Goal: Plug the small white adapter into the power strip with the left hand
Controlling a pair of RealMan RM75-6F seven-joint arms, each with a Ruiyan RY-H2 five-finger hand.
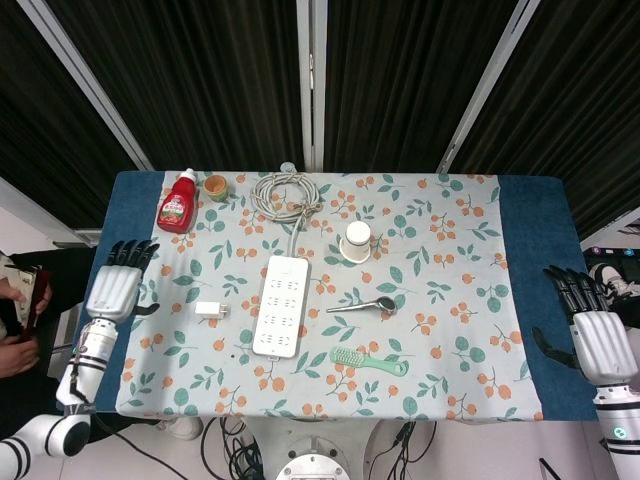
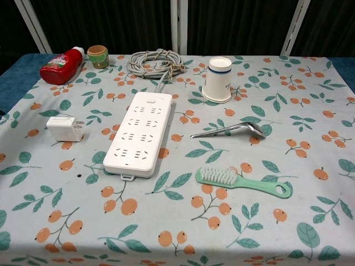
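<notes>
My left robot hand [image 1: 115,290] hovers empty, fingers spread, over the surface's [image 1: 120,210] blue left edge; the small white cube adapter [image 1: 210,310] lies just left of the long white power strip [image 1: 281,306], unplugged.

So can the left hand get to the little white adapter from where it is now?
Probably yes. The left hand is open at the table's left edge, and only bare cloth lies between it and the adapter, which sits apart from the power strip.

We see a pale cloth [image 2: 310,111] patterned with orange berries and green leaves, a white power strip [image 2: 140,133], white adapter [image 2: 64,128], red bottle [image 2: 61,66], mint-green brush [image 2: 242,182].
</notes>
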